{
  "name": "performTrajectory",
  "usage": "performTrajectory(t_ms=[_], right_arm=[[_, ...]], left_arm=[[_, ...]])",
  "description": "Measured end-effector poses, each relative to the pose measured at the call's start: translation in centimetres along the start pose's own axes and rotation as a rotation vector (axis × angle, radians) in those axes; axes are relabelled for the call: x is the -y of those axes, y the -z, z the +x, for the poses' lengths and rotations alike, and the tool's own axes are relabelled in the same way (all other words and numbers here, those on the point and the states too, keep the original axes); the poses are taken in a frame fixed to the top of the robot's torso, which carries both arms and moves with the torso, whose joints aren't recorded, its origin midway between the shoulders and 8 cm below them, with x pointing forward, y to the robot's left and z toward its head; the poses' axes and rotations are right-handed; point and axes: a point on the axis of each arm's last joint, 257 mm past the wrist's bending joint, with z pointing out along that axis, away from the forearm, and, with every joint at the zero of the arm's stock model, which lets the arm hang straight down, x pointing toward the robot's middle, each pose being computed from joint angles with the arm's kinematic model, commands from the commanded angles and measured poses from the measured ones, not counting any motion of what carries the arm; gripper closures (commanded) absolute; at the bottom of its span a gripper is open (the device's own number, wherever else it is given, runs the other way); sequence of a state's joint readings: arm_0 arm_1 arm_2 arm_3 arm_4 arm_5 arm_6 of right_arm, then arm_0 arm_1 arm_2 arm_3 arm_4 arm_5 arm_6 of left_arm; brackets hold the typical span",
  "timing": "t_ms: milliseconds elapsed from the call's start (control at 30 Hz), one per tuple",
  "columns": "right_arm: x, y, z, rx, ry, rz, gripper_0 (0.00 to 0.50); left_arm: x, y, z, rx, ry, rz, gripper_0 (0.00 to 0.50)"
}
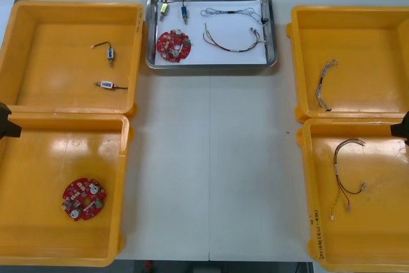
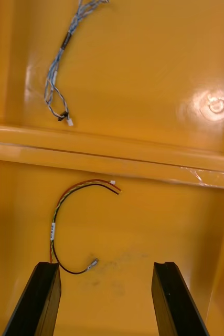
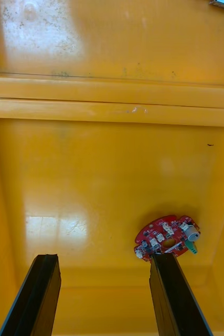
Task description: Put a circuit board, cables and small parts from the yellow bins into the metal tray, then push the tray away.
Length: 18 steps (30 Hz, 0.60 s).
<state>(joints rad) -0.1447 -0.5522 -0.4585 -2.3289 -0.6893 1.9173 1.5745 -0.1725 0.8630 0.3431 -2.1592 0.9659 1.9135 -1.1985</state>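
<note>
1. Right claw [image 2: 106, 268] hangs wide open, holding nothing, over the near right bin [image 1: 377, 234] at 4 o'clock on the table [image 1: 211, 171].
2. Just beyond my fingers lies the red and yellow cable [image 2: 55, 226], bent in a C, with one plug end near the gap between them.
3. It looks light and limp. I judge a pinch across the bundled stretch by its white tag safer than taking a loose end.
4. Left claw [image 3: 105, 262], equally wide and empty, hovers over the near left bin [image 1: 38, 222] at 8 o'clock. A round red circuit board [image 3: 167, 242] lies just off one fingertip. It is probably stiff but studded with delicate parts, so I would take it by the rim.
5. At 12 o'clock the metal tray [image 1: 211, 66] already holds a second board [image 1: 173, 46], cables [image 1: 233, 41] and small metal parts [image 1: 183, 12]. It should be rigid and slide easily, so I would push on its near rim.
</note>
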Motion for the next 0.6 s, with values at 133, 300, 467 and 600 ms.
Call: performTrajectory(t_ms=[133,300,467,600], right_arm=[[1.0,0.0,0.8,-0.011,-0.033,0.011,0.0],[1.8,0.0,1.7,-0.024,-0.056,0.024,0.0],[2.1,-0.4,2.7,-0.049,-0.07,0.023,0.0],[2.2,-0.8,3.3,-0.07,-0.109,0.018,0.0]], left_arm=[[0.0,0.0,0.0,0.0,0.0,0.0,0.0],[0.0,0.0,0.0,0.0,0.0,0.0,0.0],[0.0,0.0,0.0,0.0,0.0,0.0,0.0],[0.0,0.0,0.0,0.0,0.0,0.0,0.0]])
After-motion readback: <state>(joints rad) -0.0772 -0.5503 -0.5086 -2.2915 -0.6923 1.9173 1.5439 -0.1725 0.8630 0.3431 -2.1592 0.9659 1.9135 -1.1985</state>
